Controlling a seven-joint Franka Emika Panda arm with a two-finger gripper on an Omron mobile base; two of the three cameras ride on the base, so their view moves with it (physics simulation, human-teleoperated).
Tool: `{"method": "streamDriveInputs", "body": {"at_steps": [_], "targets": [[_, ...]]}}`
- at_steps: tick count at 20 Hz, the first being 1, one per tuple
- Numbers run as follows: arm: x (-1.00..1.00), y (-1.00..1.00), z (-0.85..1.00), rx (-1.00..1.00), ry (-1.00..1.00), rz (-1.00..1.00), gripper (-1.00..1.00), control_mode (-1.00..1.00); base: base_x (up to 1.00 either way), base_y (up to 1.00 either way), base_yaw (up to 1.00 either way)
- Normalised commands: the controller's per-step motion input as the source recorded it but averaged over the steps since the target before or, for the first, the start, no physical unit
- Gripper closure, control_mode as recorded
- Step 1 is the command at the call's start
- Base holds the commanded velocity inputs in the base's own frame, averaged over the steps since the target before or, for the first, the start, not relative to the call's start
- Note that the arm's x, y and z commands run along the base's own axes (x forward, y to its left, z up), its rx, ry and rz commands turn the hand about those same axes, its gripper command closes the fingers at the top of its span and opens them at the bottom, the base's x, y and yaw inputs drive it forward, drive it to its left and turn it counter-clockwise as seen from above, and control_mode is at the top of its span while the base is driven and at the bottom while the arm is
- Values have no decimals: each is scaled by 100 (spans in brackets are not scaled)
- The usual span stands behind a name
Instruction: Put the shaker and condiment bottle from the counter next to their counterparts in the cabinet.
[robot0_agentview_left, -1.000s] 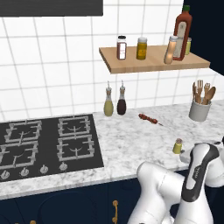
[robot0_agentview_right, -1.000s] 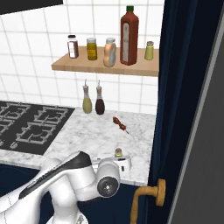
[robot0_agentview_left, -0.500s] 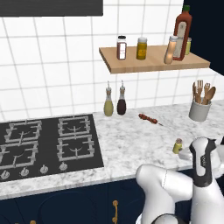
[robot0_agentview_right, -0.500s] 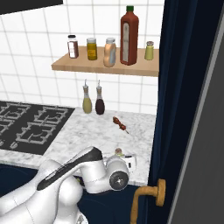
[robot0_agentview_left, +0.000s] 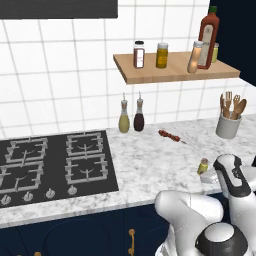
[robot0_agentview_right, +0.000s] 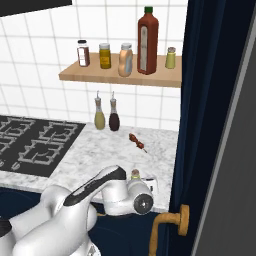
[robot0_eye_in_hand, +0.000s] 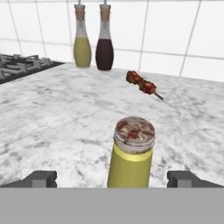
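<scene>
End effector (robot0_eye_in_hand: 112, 178) wide open, holding nothing — shaker (robot0_eye_in_hand: 131, 153) upright between its 2 fingertips on the counter (robot0_eye_in_hand: 61, 118).

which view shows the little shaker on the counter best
The hand view: the shaker stands upright, close and between the open claw tips, nearer the right one, its speckled grey top clear. In the left base view it is a tiny shape beside the arm; in the right base view just its top peeks over the arm.
</scene>
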Motion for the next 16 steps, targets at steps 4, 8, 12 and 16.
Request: {"method": "streamDriveInputs", "body": {"at_steps": [4,8,12,16], "targets": [[19,18,-42,0,0,0,-100,-100,0,0,0],[31,15,-31,0,0,0,-100,-100,0,0,0],[36,10,-17,0,0,0,-100,-100,0,0,0],[36,9,-13,0,0,0,-100,-100,0,0,0]]}}
